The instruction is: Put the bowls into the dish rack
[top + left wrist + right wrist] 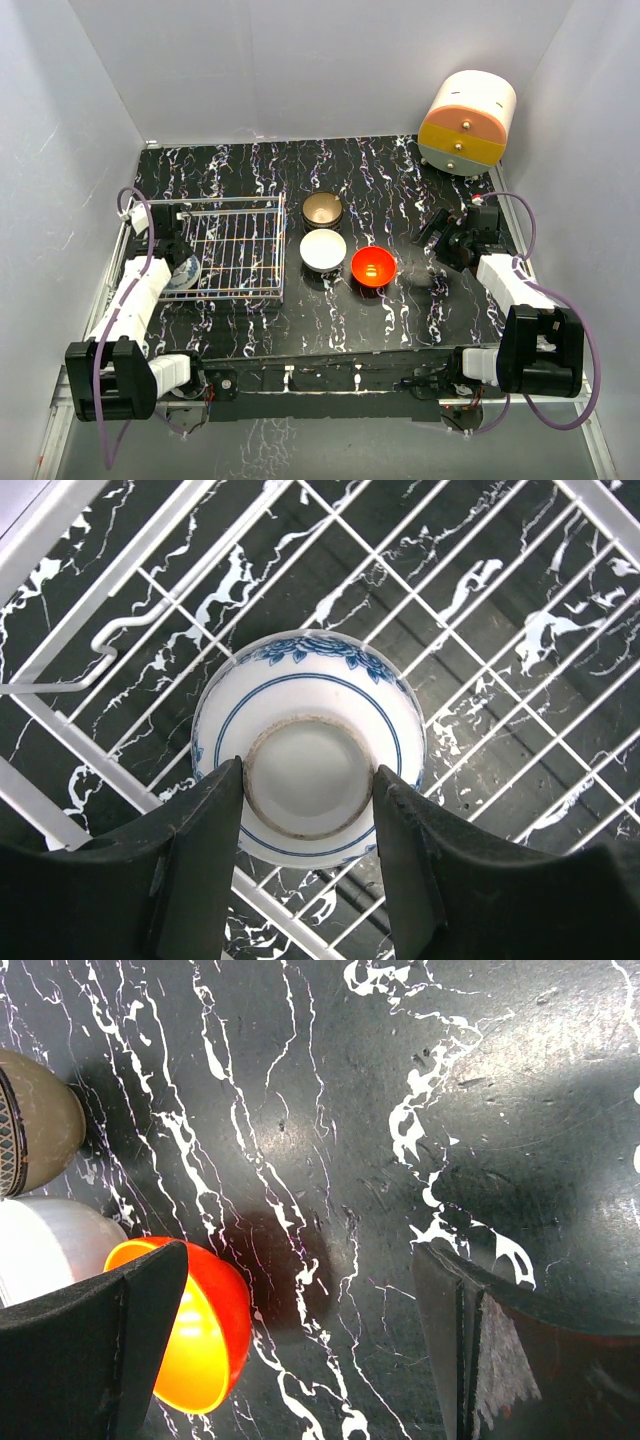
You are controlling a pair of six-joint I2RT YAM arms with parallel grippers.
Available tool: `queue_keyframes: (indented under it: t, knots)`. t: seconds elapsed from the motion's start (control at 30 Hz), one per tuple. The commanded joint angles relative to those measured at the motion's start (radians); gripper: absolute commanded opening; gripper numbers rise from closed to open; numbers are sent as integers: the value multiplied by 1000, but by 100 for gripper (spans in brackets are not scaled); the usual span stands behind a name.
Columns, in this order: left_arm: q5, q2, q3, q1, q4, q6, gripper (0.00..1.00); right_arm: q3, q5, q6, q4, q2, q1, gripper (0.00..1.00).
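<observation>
The blue-and-white bowl [320, 695] lies tipped, foot toward the wrist camera, at the near-left corner of the dish rack [245, 250]. The left gripper [310, 780] clasps it, one finger pressed to each side of its base. Just right of the rack, on the counter [400, 180], stand the brown-gold bowl [322, 209], the white bowl [323, 249] and, further right, the red-orange bowl [373, 266]. Well right of the rack hangs the right gripper [300, 1270] — jaws spread wide, holding nothing.
</observation>
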Motion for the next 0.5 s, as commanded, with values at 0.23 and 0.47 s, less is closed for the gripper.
queue_keyframes:
  t: [0.23,0.47]
  knots:
    - [-39,4,-8,89,-43,-26,37,-5,-26,-13,48,-18,-6,98]
    - [-44,5,1,159,-54,-33,38,-9,-27,-15,50,-13,-6,98]
